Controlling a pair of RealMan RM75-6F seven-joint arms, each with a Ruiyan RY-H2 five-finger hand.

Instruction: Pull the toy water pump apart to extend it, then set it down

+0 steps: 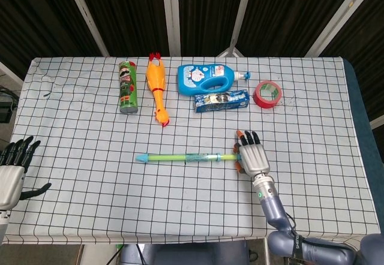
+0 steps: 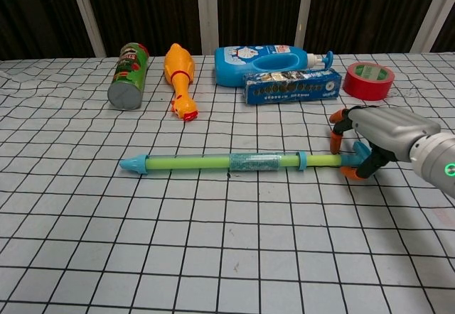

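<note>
Right hand [image 1: 251, 157] from the head view: curled around the handle end of long green-and-blue plastic toy water pump [image 1: 180, 157], mid-table. Left hand [image 1: 13, 169] off the cloth, open, empty.

From the chest view: looks light, stiff, smooth; best held at both ends. Plenty of bare checked tablecloth [image 2: 213, 257] in front.

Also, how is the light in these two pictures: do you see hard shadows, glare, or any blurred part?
Head view: even, soft light; the checked tablecloth shows no glare, and the toy water pump is sharp. Chest view: only faint, soft shadows under the pump and the right hand; the grid lines bend slightly toward the edges; a small green light glows on the wrist. No blur in either view.
</note>
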